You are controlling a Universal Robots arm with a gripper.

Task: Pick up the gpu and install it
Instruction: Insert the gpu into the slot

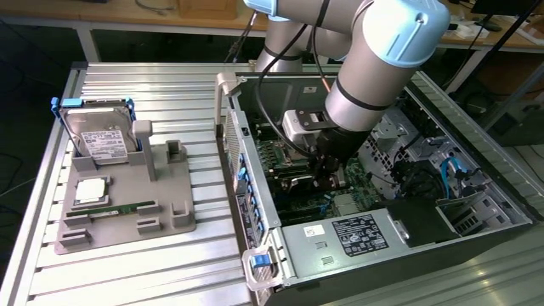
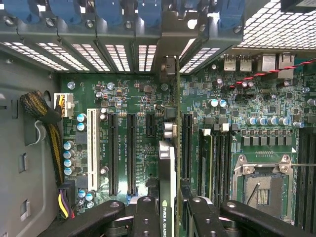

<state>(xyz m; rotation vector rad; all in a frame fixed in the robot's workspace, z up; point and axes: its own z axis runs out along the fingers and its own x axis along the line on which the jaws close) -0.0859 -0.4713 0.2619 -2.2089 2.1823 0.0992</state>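
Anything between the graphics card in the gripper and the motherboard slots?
Nothing visible. The thin dark graphics card, held edge-on in the black gripper, stands over the green motherboard; black slots beside it are bare, what lies beneath is hidden.

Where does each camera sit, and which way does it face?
Exterior view: off the arm, above, looking down into the open black computer case; the grey-and-blue arm and black gripper show.
Wrist view: on the wrist, looking past the gripper's fingers onto the green motherboard; they clamp the thin dark gpu card edge-on.
Shared: the gripper and the motherboard inside the case.
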